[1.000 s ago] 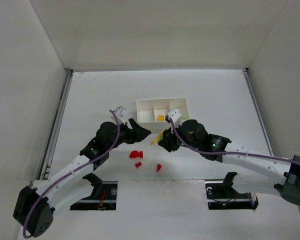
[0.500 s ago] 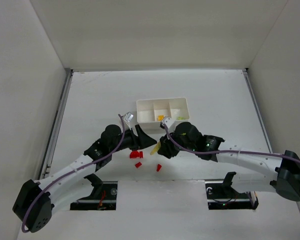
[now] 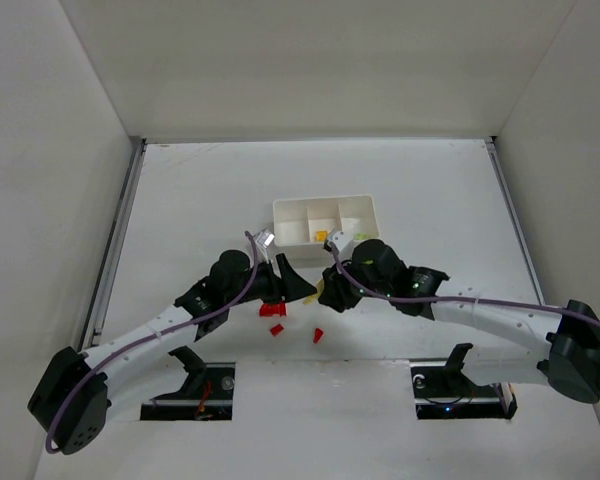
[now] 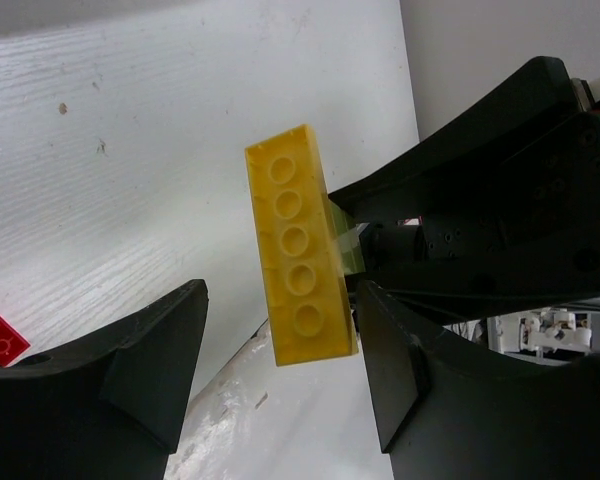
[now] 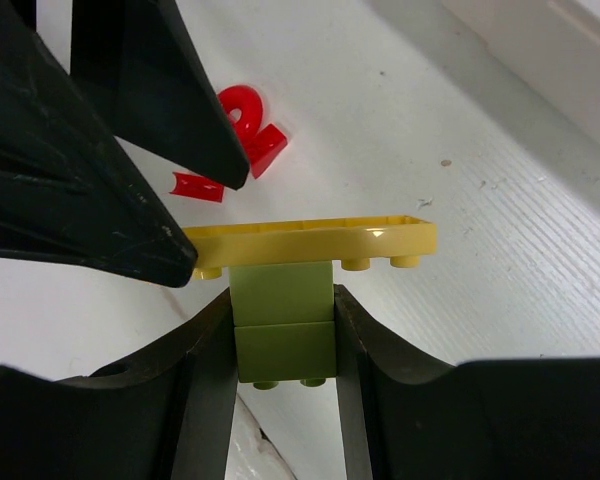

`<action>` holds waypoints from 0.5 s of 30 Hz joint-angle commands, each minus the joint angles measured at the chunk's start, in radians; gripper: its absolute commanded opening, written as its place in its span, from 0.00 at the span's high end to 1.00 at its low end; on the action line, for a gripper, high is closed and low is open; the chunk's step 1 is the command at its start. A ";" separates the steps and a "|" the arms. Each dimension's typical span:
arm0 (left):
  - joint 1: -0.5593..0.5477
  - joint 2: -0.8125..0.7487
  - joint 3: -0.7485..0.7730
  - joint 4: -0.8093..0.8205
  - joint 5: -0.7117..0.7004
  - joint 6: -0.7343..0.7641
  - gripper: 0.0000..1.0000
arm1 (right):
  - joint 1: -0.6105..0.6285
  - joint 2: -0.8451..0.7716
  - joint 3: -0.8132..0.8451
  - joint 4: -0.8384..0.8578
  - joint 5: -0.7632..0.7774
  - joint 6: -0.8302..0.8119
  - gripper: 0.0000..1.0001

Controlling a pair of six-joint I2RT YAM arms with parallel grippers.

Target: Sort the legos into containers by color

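Tugging early could drop the yellow plate (image 4: 295, 250): right gripper (image 5: 283, 310) pinches only the green brick (image 5: 283, 345), left gripper (image 4: 280, 290) straddles half-open, contact unclear.

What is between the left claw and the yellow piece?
Nothing visible. The left gripper is open around the yellow piece, which is stuck on the green blocks pinched by the right gripper.

A robotics lab cell: a white tabletop (image 3: 200, 190) boxed by plain white walls (image 3: 310, 60), two cabled robot arms (image 3: 490, 318) bolted on.
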 commanded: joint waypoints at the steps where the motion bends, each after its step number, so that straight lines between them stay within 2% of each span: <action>1: -0.008 -0.005 0.014 0.041 0.021 0.006 0.42 | -0.018 -0.008 0.025 0.043 -0.004 0.010 0.68; 15: -0.042 0.022 0.016 0.107 0.029 -0.040 0.44 | -0.029 0.003 0.026 0.092 -0.039 0.028 0.68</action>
